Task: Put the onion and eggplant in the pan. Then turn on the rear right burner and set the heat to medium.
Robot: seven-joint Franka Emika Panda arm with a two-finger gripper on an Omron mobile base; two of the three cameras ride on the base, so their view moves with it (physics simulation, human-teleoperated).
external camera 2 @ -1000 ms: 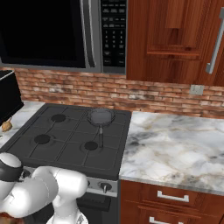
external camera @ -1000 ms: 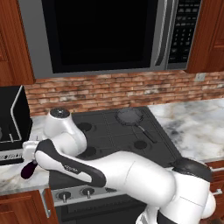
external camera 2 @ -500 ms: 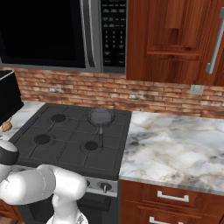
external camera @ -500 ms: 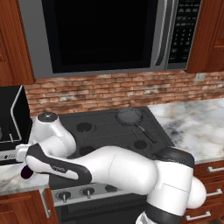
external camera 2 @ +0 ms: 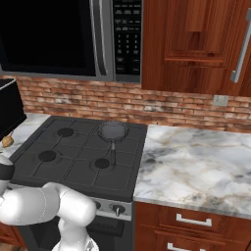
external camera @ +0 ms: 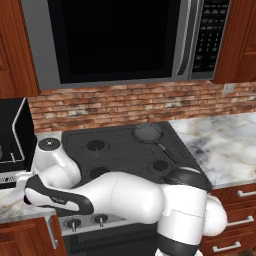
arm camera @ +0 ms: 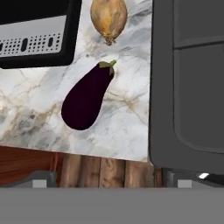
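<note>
Nearest below my hand lies the glossy dark purple eggplant (arm camera: 86, 97), slanted on the white-veined marble counter (arm camera: 39, 105), its green stem end pointing toward the round tan-yellow onion (arm camera: 108, 18), which sits just beyond it and apart from it. My pincer stands spread wide and holds nothing; its tips barely show at the bottom of the hand view. A black appliance with a perforated silver strip (arm camera: 35, 37) sits beside the onion, and the dark grey stove edge (arm camera: 188, 87) runs along the other side of both vegetables. Farther off, across the cooktop, the small round dark grey frying pan (external camera: 148, 134) with its thin black handle rests on the rear right burner, so far as I can tell, and it is empty. By my reckoning nothing is done yet: both vegetables wait on the counter, well apart from the pan, and the burner knob comes after.
</note>
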